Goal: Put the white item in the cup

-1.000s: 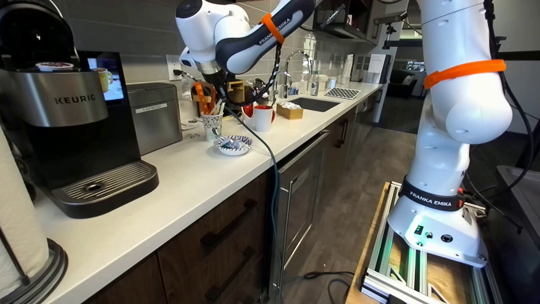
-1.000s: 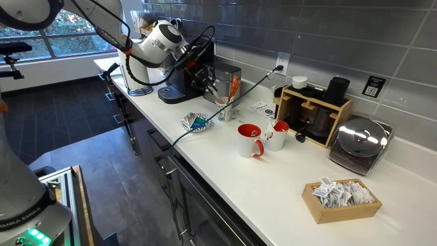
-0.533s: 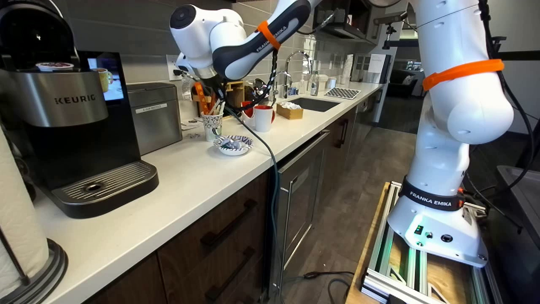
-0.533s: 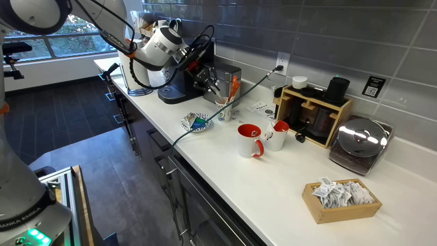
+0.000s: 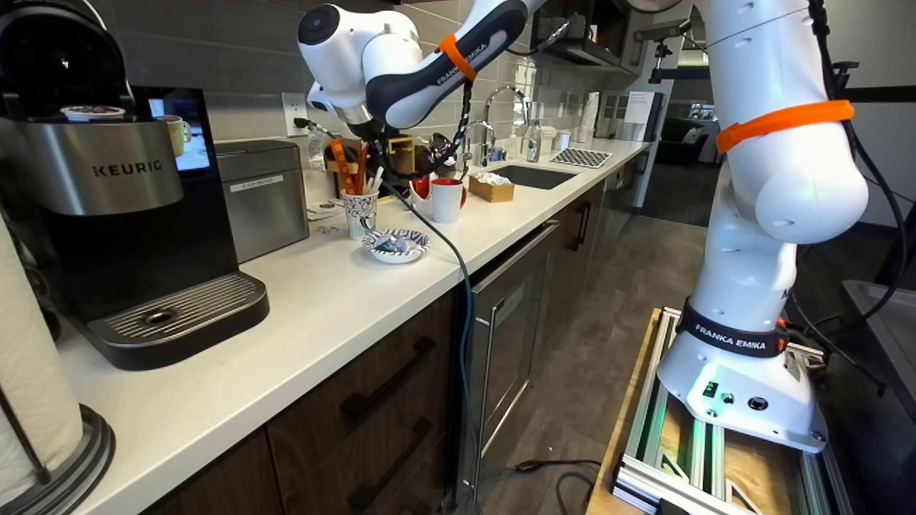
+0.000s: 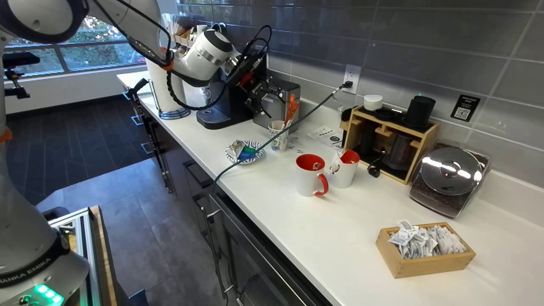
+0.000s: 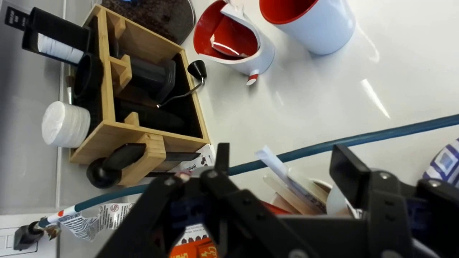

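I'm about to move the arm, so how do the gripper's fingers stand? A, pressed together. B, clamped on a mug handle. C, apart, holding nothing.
C: in the wrist view, the gripper has its fingers apart, with a gap between each and the white stick, which sits in the cup.

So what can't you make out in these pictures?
White stick: lower end hidden by the paper cup, in an exterior view.
That paper cup: partly hidden by the gripper, wrist view.
Patterned plate: cut off by right edge, wrist view.
Paper towel roll: cut off by left edge, an exterior view.
Wall sign: print too small, an exterior view.
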You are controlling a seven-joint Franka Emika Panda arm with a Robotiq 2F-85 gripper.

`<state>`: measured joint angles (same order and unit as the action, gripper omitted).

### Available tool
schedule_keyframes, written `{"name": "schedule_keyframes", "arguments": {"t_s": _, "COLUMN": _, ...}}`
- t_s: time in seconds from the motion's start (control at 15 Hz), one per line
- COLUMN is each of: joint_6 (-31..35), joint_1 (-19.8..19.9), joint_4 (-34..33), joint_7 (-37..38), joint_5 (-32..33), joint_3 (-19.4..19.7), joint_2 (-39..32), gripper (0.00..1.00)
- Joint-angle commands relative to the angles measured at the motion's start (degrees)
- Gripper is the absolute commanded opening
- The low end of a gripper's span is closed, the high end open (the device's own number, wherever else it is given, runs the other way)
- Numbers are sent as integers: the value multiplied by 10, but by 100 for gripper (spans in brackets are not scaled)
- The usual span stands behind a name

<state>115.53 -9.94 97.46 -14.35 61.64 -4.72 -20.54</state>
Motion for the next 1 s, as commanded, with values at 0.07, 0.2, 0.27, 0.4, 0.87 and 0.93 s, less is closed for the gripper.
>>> {"name": "schedule_keyframes", "arguments": {"t_s": 0.07, "joint_6": 0, "joint_1": 16, "joint_4": 34, "joint_7": 28, "joint_5": -118, "joint_3": -27, "joint_2": 55, "gripper": 100}}
{"name": "schedule_keyframes", "arguments": {"t_s": 0.2, "joint_6": 12, "joint_1": 21, "joint_4": 82, "joint_7": 31, "joint_5": -186, "joint_3": -34, "joint_2": 106, "gripper": 100}}
{"name": "schedule_keyframes", "arguments": {"t_s": 0.27, "joint_6": 21, "joint_1": 24, "joint_4": 120, "joint_7": 30, "joint_5": -223, "joint_3": -38, "joint_2": 146, "gripper": 100}}
{"name": "schedule_keyframes", "arguments": {"t_s": 0.4, "joint_6": 28, "joint_1": 25, "joint_4": 173, "joint_7": 29, "joint_5": -296, "joint_3": -39, "joint_2": 202, "gripper": 100}}
{"name": "schedule_keyframes", "arguments": {"t_s": 0.87, "joint_6": 0, "joint_1": 15, "joint_4": 262, "joint_7": 27, "joint_5": -455, "joint_3": -29, "joint_2": 306, "gripper": 100}}
{"name": "schedule_keyframes", "arguments": {"t_s": 0.93, "joint_6": 0, "joint_1": 15, "joint_4": 280, "joint_7": 27, "joint_5": -461, "joint_3": -28, "joint_2": 325, "gripper": 100}}
